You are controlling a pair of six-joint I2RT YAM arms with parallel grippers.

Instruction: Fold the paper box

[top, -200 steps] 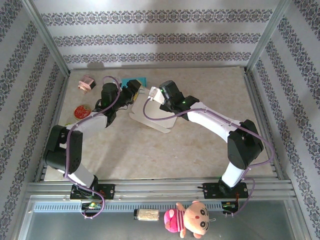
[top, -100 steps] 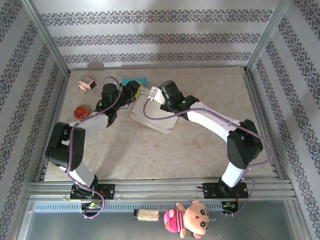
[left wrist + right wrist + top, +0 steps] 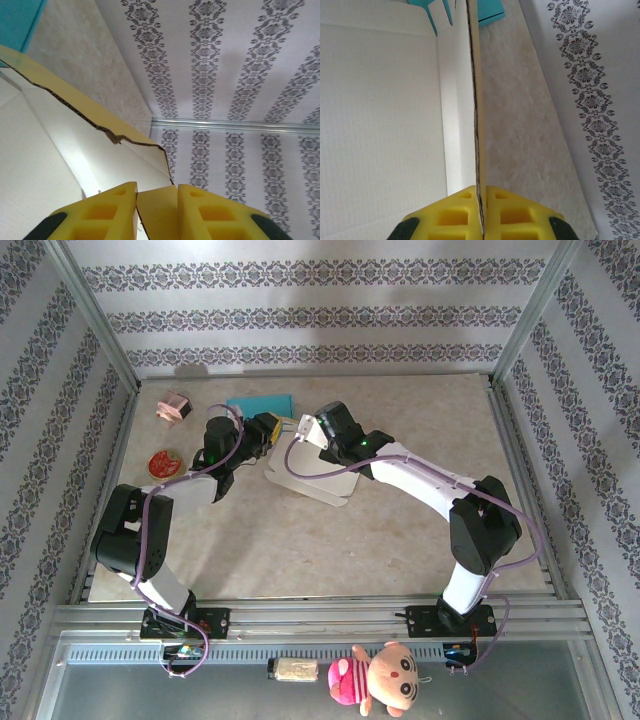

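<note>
High overview, two close wrist views

Arms (image 3: pixel 420 480) white, black joints; purple cables (image 3: pixel 286 455); claw fingers (image 3: pixel 457 215) yellow, seemingly foam.

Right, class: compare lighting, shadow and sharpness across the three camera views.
Top external: even, soft light, faint grey shadows on the back wall. Left wrist: the yellow fingers look slightly soft, the wallpaper sharper. Right wrist: the white panel of the paper box is bright, nearly washed out; the grain of the table is blurry.
</note>
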